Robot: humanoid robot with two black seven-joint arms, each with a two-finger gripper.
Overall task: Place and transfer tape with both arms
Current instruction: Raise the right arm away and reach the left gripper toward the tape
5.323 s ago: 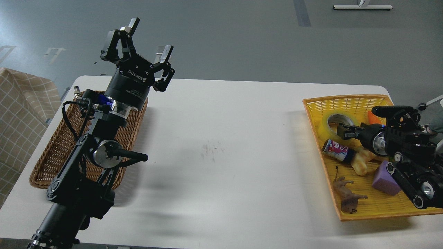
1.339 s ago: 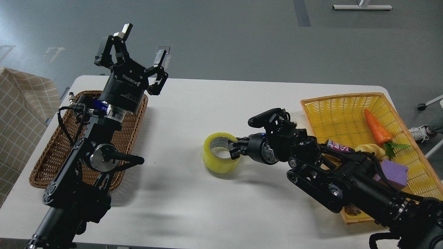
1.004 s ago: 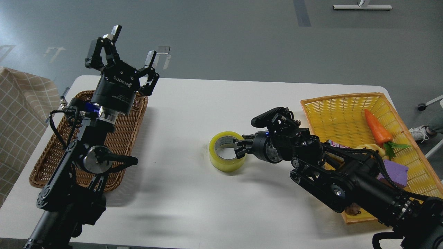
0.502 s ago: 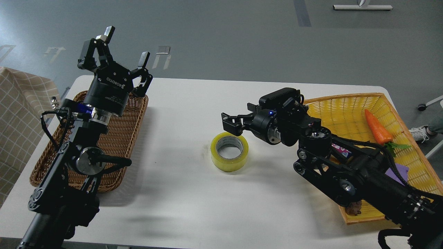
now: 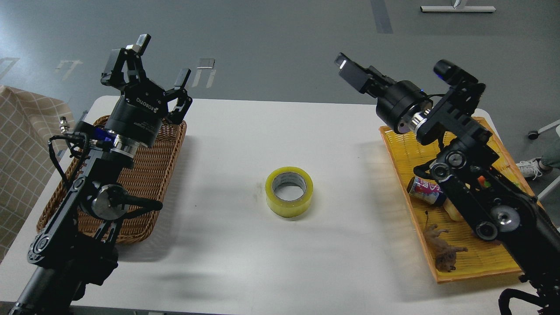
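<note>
Tape (image 5: 289, 191) lies flat mid-frame on the table (image 5: 245, 245), ungripped. Left hand (image 5: 155, 63) gapes upper left; right hand (image 5: 350, 72), upper right, unreadable. Next, probably: left pickup.

On my left claw (image 5: 154, 65), the word ROBOTIQ stands in white letters on the black body just below the fingers. Further down, on the round wrist section behind that claw, there is a second line of small pale print, too fine for me to read. Below my right claw (image 5: 348, 70), in the yellow basket (image 5: 396, 144), a can (image 5: 425, 190) lies on its side with large pink and white lettering on a blue label; I cannot make out the letters. I can read nothing else.
</note>
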